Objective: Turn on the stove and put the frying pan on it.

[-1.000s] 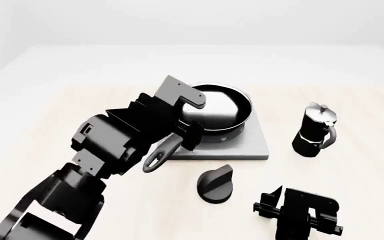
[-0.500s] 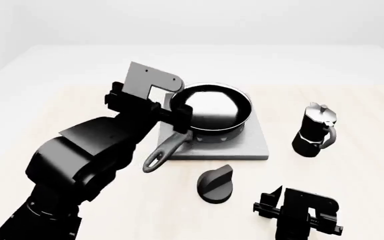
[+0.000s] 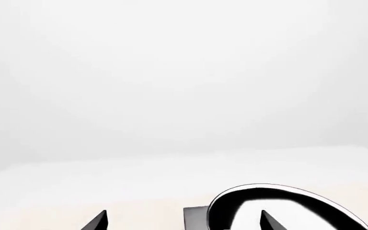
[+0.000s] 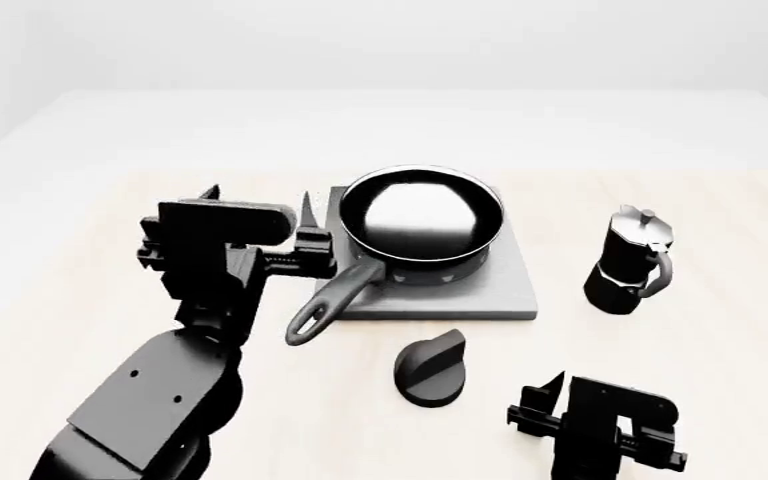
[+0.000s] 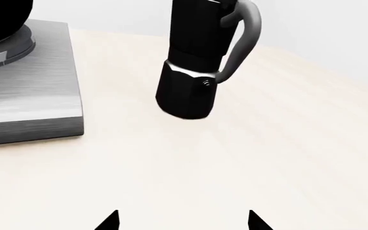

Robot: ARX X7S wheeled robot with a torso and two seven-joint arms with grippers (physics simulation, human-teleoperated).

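Note:
The frying pan (image 4: 422,222) sits on the stove's burner, its long handle (image 4: 331,298) pointing toward the front left. The grey stove plate (image 4: 511,292) lies under it, and the black knob (image 4: 431,368) lies on the table in front of it. My left gripper (image 4: 309,238) is open and empty, just left of the pan and apart from it. In the left wrist view (image 3: 182,223) the pan's rim (image 3: 286,201) and the plate's corner (image 3: 197,218) show ahead. My right gripper (image 4: 598,412) is open and empty at the front right; its wrist view (image 5: 182,221) shows the plate's side (image 5: 24,96).
A black-and-silver moka pot (image 4: 631,262) stands upright right of the stove, and it also shows in the right wrist view (image 5: 197,62). The light wooden table (image 4: 77,200) extends to the left and to the back.
My left gripper has drawn back from over the pan's handle, swinging left and down to beside the pan. The pan stays on the stove. The right arm has not moved.

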